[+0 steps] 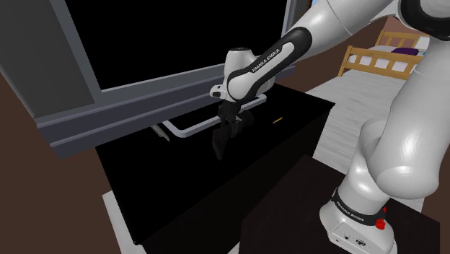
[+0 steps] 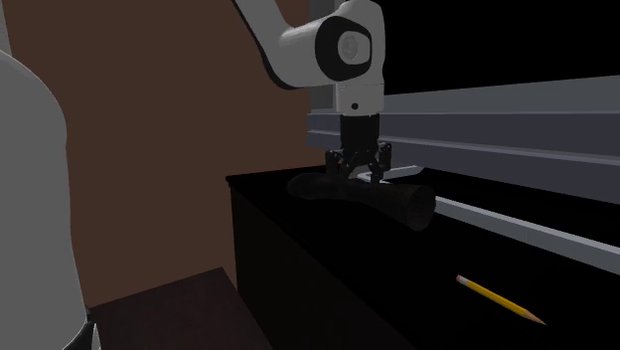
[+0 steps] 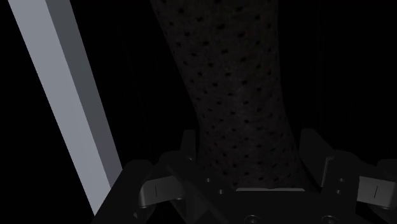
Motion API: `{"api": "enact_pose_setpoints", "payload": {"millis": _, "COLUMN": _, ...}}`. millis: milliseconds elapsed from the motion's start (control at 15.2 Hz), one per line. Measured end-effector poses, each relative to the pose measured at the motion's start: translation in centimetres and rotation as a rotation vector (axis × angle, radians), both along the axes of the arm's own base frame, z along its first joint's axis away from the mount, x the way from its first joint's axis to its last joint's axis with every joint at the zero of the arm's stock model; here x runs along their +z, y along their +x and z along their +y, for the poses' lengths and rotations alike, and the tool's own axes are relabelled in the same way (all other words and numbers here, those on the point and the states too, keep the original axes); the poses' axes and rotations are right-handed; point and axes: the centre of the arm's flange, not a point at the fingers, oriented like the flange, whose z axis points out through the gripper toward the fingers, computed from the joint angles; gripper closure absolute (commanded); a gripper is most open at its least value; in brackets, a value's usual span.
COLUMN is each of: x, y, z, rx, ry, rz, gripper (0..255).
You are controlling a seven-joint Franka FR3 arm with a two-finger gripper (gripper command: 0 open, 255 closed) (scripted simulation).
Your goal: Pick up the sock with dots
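Observation:
A dark sock with small dots (image 2: 397, 199) lies lengthwise on the black cabinet top (image 2: 328, 259), close to the grey window ledge. My black gripper (image 2: 358, 177) comes straight down onto the sock's middle. In the wrist view the dotted sock (image 3: 235, 95) runs away from the hand between the two fingers (image 3: 188, 146), which stand open on either side of it. In the shoulder view the gripper (image 1: 221, 143) stands low over the cabinet top (image 1: 216, 195), near its far edge.
A yellow pencil (image 2: 500, 300) lies on the cabinet top, away from the sock. A grey window frame (image 1: 108, 108) with a black area behind it runs along the far side. A pale bar (image 1: 184, 130) lies beside the gripper. A wooden bed (image 1: 382, 58) stands far off.

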Motion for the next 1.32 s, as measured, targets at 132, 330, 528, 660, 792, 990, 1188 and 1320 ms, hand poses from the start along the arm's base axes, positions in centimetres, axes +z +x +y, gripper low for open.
{"api": "enact_pose_setpoints", "payload": {"millis": 132, "x": 0.0, "y": 0.0, "z": 0.0, "rx": 0.000, "ry": 0.000, "rz": 0.000, "gripper": 255}}
{"api": "enact_pose_setpoints", "payload": {"millis": 330, "x": 0.2, "y": 0.0, "z": 0.0, "rx": -0.001, "ry": 0.000, "rz": 0.000, "gripper": 255}}
{"api": "enact_pose_setpoints", "payload": {"millis": 528, "x": 1.4, "y": -0.1, "z": 0.0, "rx": -0.001, "ry": -0.001, "rz": 0.001, "gripper": 255}}
{"api": "enact_pose_setpoints", "payload": {"millis": 660, "x": 2.4, "y": 0.1, "z": 0.0, "rx": -0.001, "ry": -0.001, "rz": 0.001, "gripper": 255}}
{"api": "enact_pose_setpoints", "payload": {"millis": 792, "x": 3.5, "y": 0.1, "z": 0.0, "rx": -0.001, "ry": -0.001, "rz": 0.001, "gripper": 255}}
{"api": "enact_pose_setpoints", "payload": {"millis": 990, "x": 5.2, "y": 0.0, "z": -0.1, "rx": -0.001, "ry": -0.001, "rz": 0.001, "gripper": 255}}
{"api": "enact_pose_setpoints", "payload": {"millis": 1188, "x": 6.7, "y": 0.0, "z": 0.0, "rx": -0.001, "ry": -0.001, "rz": 0.001, "gripper": 255}}
{"api": "enact_pose_setpoints", "payload": {"millis": 1320, "x": 7.5, "y": 0.0, "z": 0.0, "rx": -0.001, "ry": -0.001, "rz": 0.001, "gripper": 255}}
